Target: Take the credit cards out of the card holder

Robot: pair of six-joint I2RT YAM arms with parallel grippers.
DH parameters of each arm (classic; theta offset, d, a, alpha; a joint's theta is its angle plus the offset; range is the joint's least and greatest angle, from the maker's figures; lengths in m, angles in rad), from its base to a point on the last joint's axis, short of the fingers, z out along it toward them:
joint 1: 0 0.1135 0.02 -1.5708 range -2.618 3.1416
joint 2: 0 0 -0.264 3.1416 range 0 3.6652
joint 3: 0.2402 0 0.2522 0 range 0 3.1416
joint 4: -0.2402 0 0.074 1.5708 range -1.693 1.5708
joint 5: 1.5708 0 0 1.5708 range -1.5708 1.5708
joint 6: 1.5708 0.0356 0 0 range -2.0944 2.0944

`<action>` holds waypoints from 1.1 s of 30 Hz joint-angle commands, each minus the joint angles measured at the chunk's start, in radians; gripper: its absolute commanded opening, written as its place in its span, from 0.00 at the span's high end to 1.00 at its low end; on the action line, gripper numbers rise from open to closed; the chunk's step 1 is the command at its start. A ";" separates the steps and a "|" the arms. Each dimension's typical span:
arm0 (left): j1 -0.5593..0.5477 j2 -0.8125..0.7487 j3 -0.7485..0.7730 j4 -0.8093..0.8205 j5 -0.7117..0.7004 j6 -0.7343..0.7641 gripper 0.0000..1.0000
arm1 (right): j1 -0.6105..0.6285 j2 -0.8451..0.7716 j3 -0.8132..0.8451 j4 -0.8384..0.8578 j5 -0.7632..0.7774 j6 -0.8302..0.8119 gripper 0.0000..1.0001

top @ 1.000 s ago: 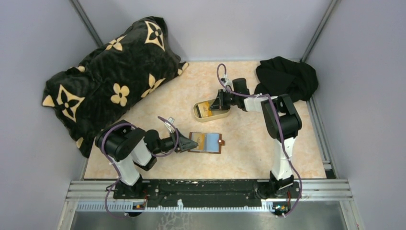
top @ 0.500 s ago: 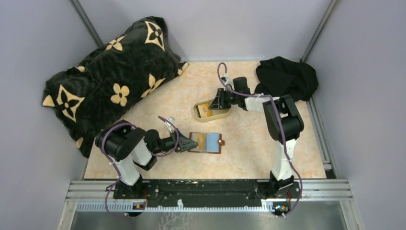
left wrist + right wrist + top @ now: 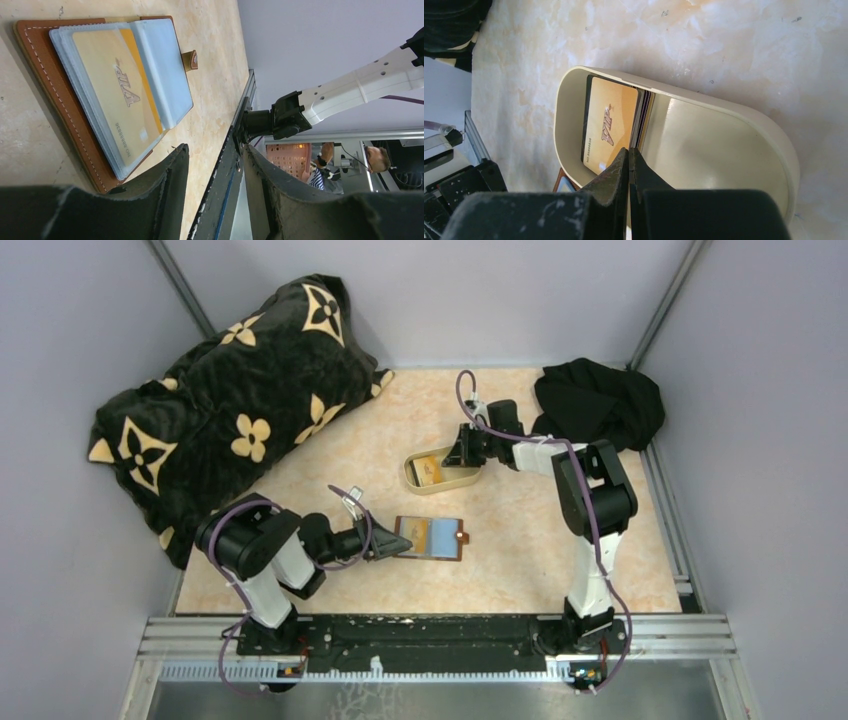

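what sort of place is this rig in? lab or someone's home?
Most likely a robotics lab test cell: plain grey panel walls box in the marble-patterned tabletop, a silver aluminium rail runs along its near edge, and the left wrist view shows a person beyond it.

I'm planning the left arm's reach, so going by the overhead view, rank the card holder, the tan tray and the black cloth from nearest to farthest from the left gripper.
From the left gripper:
1. card holder, just past its fingertips, toward the table's middle.
2. tan tray, farther back, mid-table.
3. black cloth, in the far right corner.
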 commanded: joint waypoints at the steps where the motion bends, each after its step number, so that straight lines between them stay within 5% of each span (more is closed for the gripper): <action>1: 0.007 -0.016 -0.011 0.276 0.009 0.019 0.49 | -0.003 0.002 0.024 0.012 0.013 -0.017 1.00; 28: 0.007 -0.021 -0.032 0.271 -0.002 0.035 0.47 | 0.051 -0.018 0.039 0.004 0.036 -0.028 1.00; 33: 0.008 -0.021 0.012 0.071 -0.025 0.095 0.48 | 0.021 -0.122 0.020 0.001 0.075 -0.034 1.00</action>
